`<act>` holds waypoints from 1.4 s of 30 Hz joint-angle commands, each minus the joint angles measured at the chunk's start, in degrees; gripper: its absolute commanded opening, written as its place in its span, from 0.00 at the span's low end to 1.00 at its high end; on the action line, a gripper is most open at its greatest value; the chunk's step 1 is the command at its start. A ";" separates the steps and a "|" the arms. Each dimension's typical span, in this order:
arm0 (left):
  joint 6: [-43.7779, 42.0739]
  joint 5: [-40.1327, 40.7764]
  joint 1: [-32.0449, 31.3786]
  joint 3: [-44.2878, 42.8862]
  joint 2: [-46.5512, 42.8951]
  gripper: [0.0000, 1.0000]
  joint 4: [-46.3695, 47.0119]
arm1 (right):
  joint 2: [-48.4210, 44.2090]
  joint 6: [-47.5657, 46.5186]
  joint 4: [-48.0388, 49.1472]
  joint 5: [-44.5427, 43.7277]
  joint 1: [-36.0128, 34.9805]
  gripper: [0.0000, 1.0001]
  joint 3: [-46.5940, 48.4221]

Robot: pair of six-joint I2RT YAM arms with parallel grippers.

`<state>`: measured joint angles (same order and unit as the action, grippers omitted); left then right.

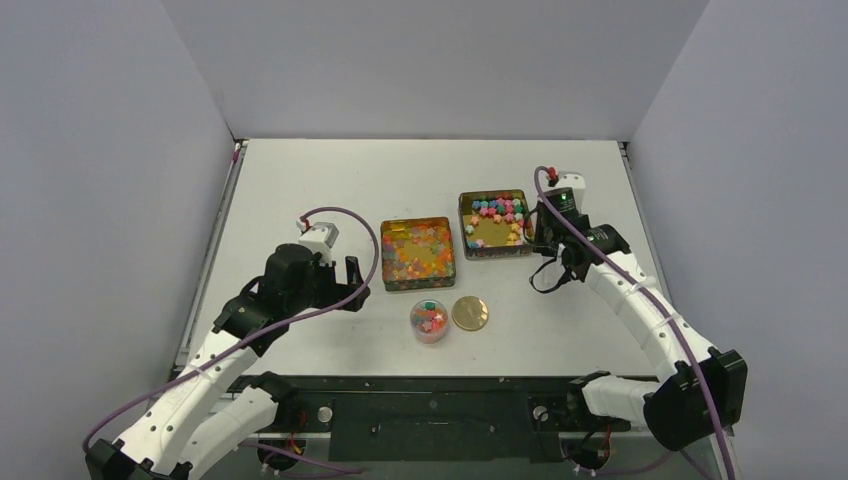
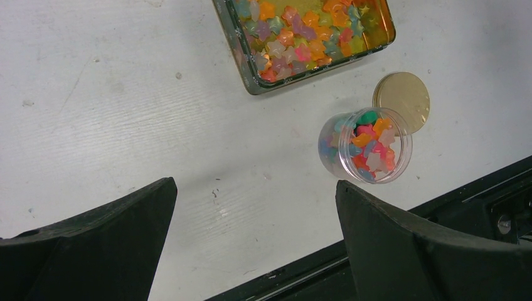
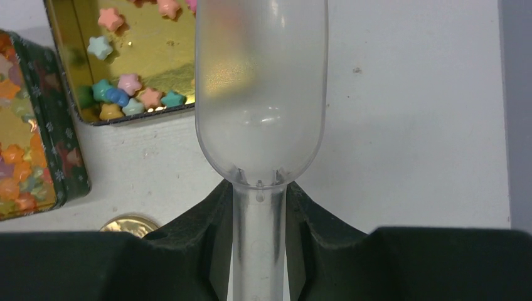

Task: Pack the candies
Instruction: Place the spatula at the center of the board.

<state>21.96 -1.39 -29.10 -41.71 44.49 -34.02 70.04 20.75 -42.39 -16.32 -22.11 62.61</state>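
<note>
the left gripper [image 2: 255,210] stands with its jaws spread wide and nothing between them, hanging over bare table to the left of the tins. the right gripper [image 3: 259,200] has its jaws clamped on the thin handle of a frosted clear plastic scoop [image 3: 260,94], just under the bowl. the bowl looks empty and sits at the right edge of the right-hand tin.

the flat white table [image 1: 300,190] carries everything. on it lie two square dark-green metal tins with gold floors, near each other. the left tin [image 2: 241,59] is thickly filled, while the right tin [image 3: 150,53] shows much bare gold. nearer the arms stands a small clear round jar [image 2: 327,150], uncapped. the flat round gold lid [image 2: 404,97] lies just beside it, perhaps touching.

the candies [image 2: 295,34] are in three places. glossy translucent orange, red and yellow ones fill the left tin. opaque star-shaped blue, green, pink and yellow ones are strewn in the right tin. a mixed heap reaches nearly to the jar's rim.

each sweet is likely light, hard and prone to skitter, and the glossy kind looks slippery, so they seem too small for these broad fingers. the scoop seems the way to lift them, slid low along the tin floor and kept level. the jar is light and may tip, so the open left jaws could steady its wall.
</note>
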 commanded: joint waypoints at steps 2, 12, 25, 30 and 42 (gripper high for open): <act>-0.69 -0.52 -0.10 -0.74 -0.21 0.96 2.28 | -3.40 2.62 11.09 -2.94 4.83 0.00 -4.45; -0.86 -1.32 -0.08 -0.65 -0.20 0.96 2.48 | 0.96 3.94 20.45 0.36 15.86 0.00 -11.39; -0.95 -0.69 -0.10 -0.66 -0.36 0.96 2.31 | 14.85 7.16 28.50 3.87 23.17 0.00 -11.10; -0.95 -0.48 -0.13 -0.73 -0.29 0.96 2.22 | 19.55 7.35 28.96 4.22 24.55 0.00 -8.80; -0.91 0.06 -0.16 -0.74 -0.34 0.96 2.03 | 27.97 7.08 26.91 4.56 25.85 0.00 -3.30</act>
<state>21.78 -1.85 -29.10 -41.71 44.47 -34.00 96.33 27.55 -16.40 -11.94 3.11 55.72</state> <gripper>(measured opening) 0.965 0.267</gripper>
